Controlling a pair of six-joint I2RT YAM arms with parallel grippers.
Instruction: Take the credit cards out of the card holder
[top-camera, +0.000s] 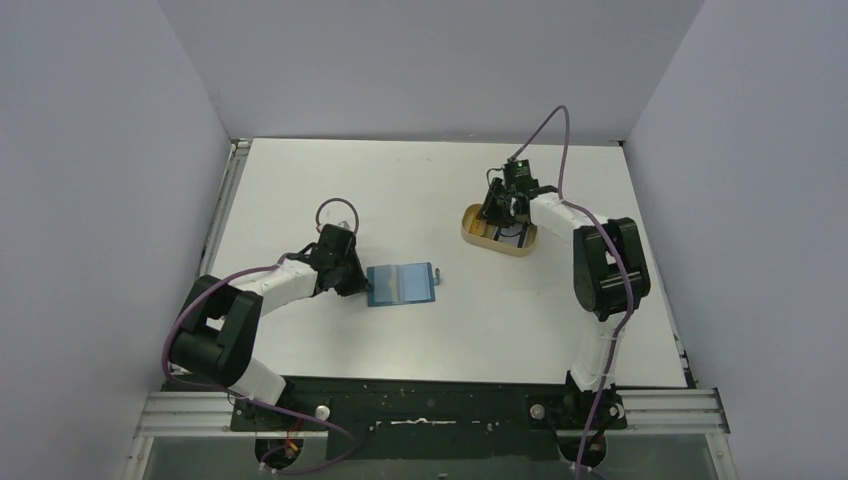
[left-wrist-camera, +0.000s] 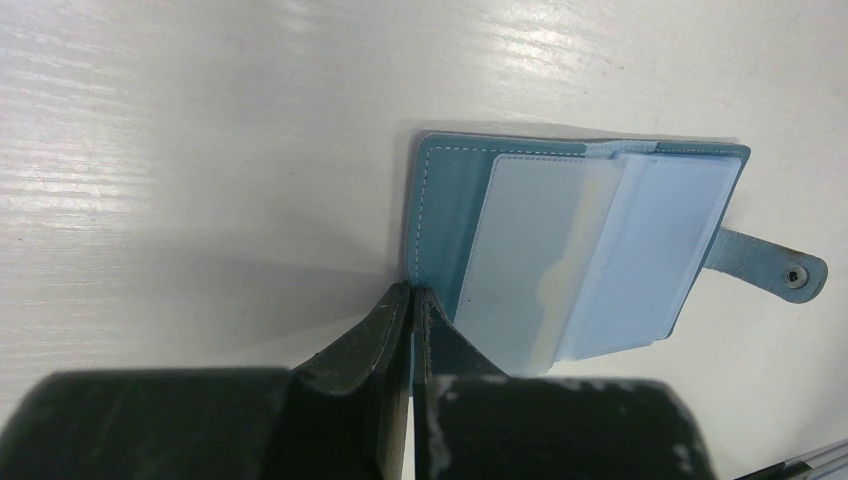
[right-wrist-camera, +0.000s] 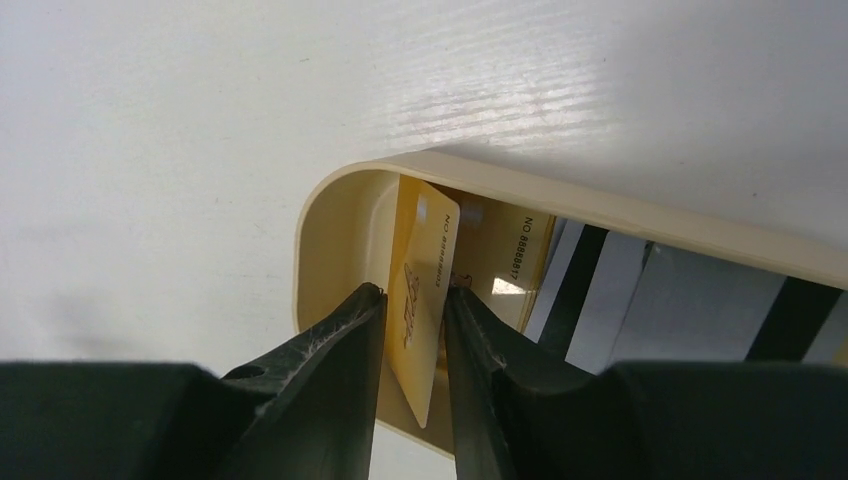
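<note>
Overhead view. The card holder (top-camera: 402, 283) lies open and flat on the white table (top-camera: 400, 180), its pale blue inside facing up. I take it as the reference for everything else. Its snap-tab strap (top-camera: 438, 272) sticks out from the right edge.

Left wrist view. The left gripper (left-wrist-camera: 412, 292) sits at the card holder's (left-wrist-camera: 580, 250) left edge, near the middle. I see the fingers drawn almost together, pinching the teal cover there. Clear sleeves (left-wrist-camera: 530, 250) fan across the inside, and the strap (left-wrist-camera: 770, 265) points away from the gripper on the opposite side.

Overhead view, right side. A tan oval tray (top-camera: 470, 228) rests well apart from the card holder, to its right and farther from the arm bases. The right gripper (top-camera: 497, 215) is over the tray's left end.

Right wrist view. The right gripper (right-wrist-camera: 415, 290) is opening around a yellow card (right-wrist-camera: 425, 250), which stands on edge inside the rounded end of the tray (right-wrist-camera: 600, 205). I can make out a printed number along the card's side. A white card with black bands (right-wrist-camera: 650, 300) lies flat in the tray just beside it.
</note>
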